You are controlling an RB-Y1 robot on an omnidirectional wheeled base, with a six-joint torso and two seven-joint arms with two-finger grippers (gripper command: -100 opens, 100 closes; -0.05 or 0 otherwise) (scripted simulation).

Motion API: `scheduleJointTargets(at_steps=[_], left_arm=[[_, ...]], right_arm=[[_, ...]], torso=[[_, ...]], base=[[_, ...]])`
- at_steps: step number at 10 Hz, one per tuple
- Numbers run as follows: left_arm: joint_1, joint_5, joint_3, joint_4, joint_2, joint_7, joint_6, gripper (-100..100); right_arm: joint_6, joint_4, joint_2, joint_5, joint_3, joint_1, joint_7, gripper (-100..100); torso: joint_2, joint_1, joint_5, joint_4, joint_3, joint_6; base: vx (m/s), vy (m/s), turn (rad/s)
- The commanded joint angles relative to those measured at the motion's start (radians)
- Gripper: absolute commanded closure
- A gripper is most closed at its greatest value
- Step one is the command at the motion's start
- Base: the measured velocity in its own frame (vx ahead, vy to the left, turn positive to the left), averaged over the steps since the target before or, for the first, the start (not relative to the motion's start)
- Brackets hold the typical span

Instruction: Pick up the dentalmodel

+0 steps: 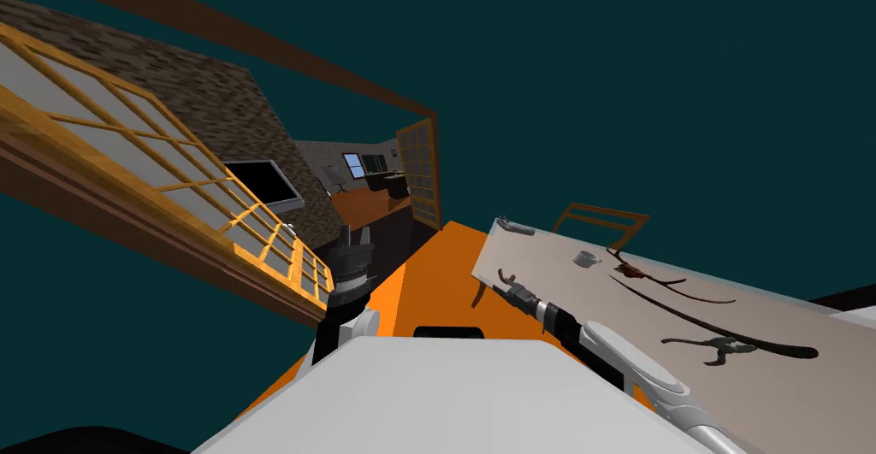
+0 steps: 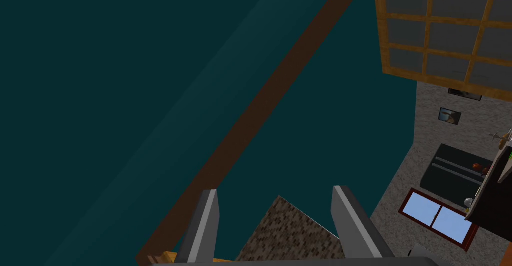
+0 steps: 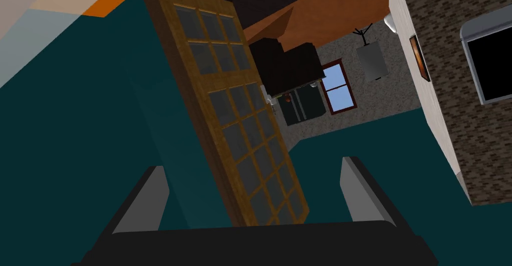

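Right gripper (image 1: 503, 278) is positioned low over the near corner of the counter (image 1: 753, 316), with the forearm reaching in from the robot's right. In the right wrist view this gripper (image 3: 252, 170) has its two fingers set wide apart with nothing between them. It faces a glazed wooden door (image 3: 235, 127) and is not aimed at the counter top. A small light grey cup with a handle sits on the counter beyond the right gripper and well apart from it, not touched by either finger. Just beside it on the far side lies a small dark reddish item (image 1: 630, 268). A long dark curved item (image 1: 791, 352) runs across the counter top toward the robot's right, with a dark grey irregular item (image 1: 717, 348) near it. A grey item (image 1: 516, 227) rests at the counter's far corner, and a wooden chair (image 1: 600, 216) stands behind the counter. The floor (image 1: 428, 286) is orange. Left gripper (image 1: 356, 237) is raised on the robot's left, clear of the counter; in the left wrist view it (image 2: 275, 192) has its fingers parted and empty.
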Motion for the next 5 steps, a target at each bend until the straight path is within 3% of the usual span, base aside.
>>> scheduleJointTargets(at_steps=[1,2,3,5], left_arm=[[0.000,0.000,0.000,0.000,0.000,0.000,0.000,0],[0.000,0.000,0.000,0.000,0.000,0.000,0.000,0],[0.000,0.000,0.000,0.000,0.000,0.000,0.000,0],[0.000,0.000,0.000,0.000,0.000,0.000,0.000,0]], right_arm=[[-0.005,0.029,-0.005,0.006,0.000,-0.010,0.002,-100],[0.003,0.066,-0.031,0.053,0.014,-0.027,0.008,-100],[0.003,0.085,-0.031,0.053,0.014,-0.027,0.008,-100],[0.019,0.166,-0.077,0.123,0.046,-0.065,0.022,-100]], torso=[[0.000,0.000,0.000,0.000,0.000,0.000],[0.000,0.000,0.000,0.000,0.000,0.000],[0.000,0.000,0.000,0.000,0.000,-0.001],[-0.001,0.000,0.000,0.000,0.000,-0.001]], base=[[0.007,-0.004,-0.018],[0.011,0.002,0.181],[0.016,-0.005,0.098],[0.031,0.003,0.187]])
